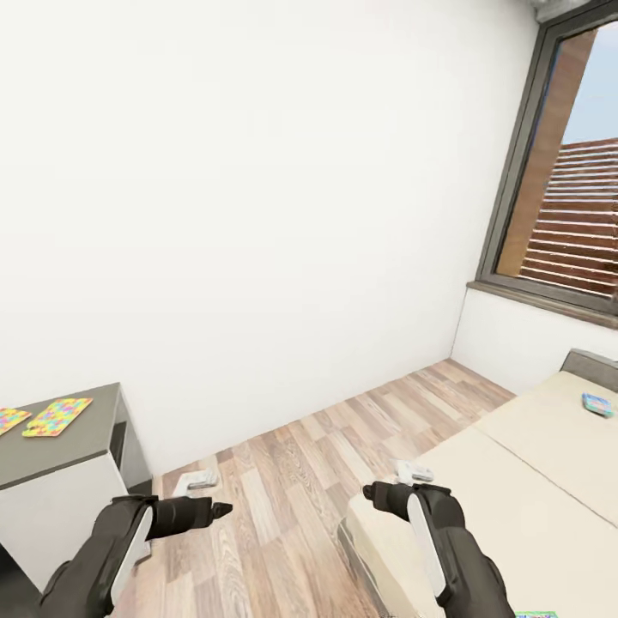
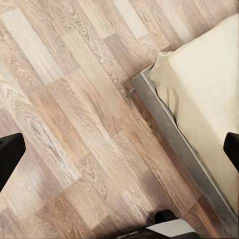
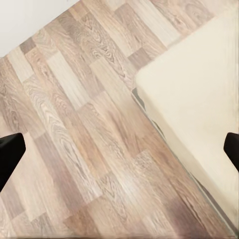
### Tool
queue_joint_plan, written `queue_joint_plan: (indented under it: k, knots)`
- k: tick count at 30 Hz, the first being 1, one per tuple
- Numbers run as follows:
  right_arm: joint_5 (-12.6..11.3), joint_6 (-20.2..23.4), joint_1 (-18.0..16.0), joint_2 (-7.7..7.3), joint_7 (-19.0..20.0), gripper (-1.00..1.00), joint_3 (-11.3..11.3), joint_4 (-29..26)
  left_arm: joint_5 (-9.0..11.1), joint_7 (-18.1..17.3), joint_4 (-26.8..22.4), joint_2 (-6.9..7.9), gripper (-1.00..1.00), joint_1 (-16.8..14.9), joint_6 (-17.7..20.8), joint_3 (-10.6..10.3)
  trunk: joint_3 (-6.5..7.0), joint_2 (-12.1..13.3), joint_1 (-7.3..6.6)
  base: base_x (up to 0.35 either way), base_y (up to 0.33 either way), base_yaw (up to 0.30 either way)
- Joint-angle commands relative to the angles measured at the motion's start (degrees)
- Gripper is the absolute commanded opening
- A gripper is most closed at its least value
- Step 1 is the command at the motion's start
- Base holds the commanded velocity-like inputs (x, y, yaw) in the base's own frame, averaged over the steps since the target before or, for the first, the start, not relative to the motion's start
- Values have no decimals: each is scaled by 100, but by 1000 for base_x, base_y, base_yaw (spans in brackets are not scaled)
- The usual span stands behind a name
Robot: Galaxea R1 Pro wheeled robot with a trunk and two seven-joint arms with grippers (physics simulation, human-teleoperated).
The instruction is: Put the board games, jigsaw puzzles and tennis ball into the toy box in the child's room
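Two jigsaw puzzles (image 1: 58, 415) (image 1: 10, 420) lie flat on the grey table (image 1: 81, 446) at the left edge of the head view. On the cream bed (image 1: 532, 506) at the right, a blue board game (image 1: 597, 404) rests near the far end. The corner of another board game (image 1: 536, 614) peeks in at the bottom edge. My left gripper (image 1: 199, 479) hangs open over the wooden floor, and my right gripper (image 1: 415, 471) hangs open over the bed's near corner; both are empty. The toy box and tennis ball are out of view.
A white wall stands ahead and a dark-framed window (image 1: 558, 172) sits at the right. Wooden floor (image 1: 292, 481) runs between table and bed. The wrist views look down on the bed's grey edge (image 2: 169, 124) and mattress corner (image 3: 199, 99).
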Motion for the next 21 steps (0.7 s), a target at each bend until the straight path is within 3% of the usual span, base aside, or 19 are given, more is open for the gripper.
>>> queue_joint_plan:
  k: [1, 8, 13, 21]
  knots:
    - [-40, 121, -3, 7, -38, 100, -7, -61, -1, -43, -33, 9, 100, 2, 53, 19, -3, -5, 3, 0, 0, -281]
    - [-44, 294, -3, -47, -29, 100, -72, -152, 12, -109, -217, 222, 100, 4, 138, 60, -3, -5, 3, -45, 0, -282]
    - [-55, 282, -3, -74, -14, 100, -200, -114, 27, -116, -320, 274, 100, 1, 149, 59, -3, -5, 3, -103, 0, -285]
    - [-51, 268, -3, -80, -14, 100, -214, -111, 28, -117, -340, 274, 100, 0, 143, 51, -3, -5, 3, -85, 0, -286]
